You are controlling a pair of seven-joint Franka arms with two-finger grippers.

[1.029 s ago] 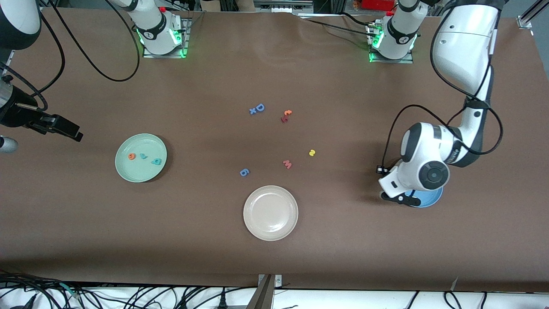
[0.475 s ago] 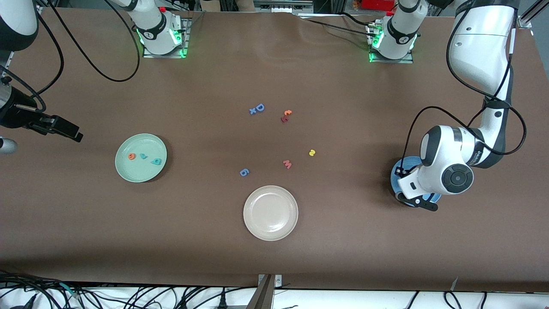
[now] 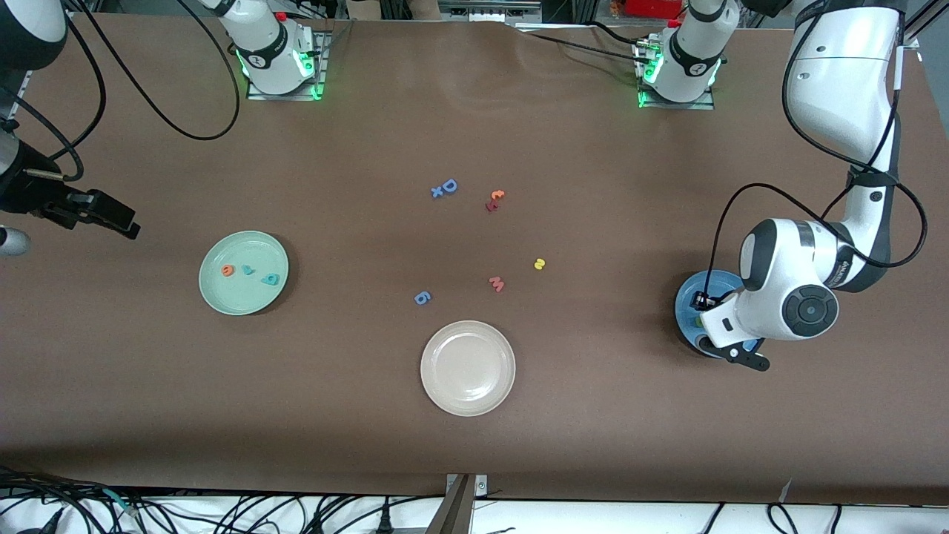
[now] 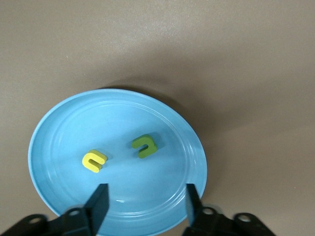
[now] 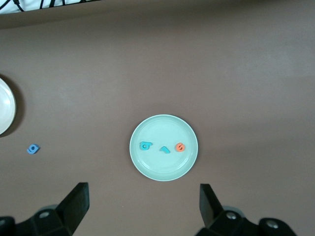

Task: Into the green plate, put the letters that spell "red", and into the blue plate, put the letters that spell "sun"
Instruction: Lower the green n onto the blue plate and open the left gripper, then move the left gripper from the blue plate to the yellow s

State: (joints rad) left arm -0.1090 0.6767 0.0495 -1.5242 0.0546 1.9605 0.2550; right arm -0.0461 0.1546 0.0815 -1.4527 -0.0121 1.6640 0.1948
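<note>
The green plate (image 3: 243, 273) already holds the orange e (image 3: 227, 271), teal r (image 3: 248, 271) and teal d (image 3: 272, 279), so "red" is done. The blue plate (image 4: 59, 147) holds a yellow n (image 4: 94, 161) and green u (image 4: 144, 146). The yellow s (image 3: 540, 263) lies on the desk (image 3: 593, 415) near the pink m (image 3: 497, 283), not yet moved. The left claw (image 4: 145, 201) hangs over the blue plate, fingers apart and empty. The right claw (image 5: 142, 206) waits high over the green plate, fingers apart.
</note>
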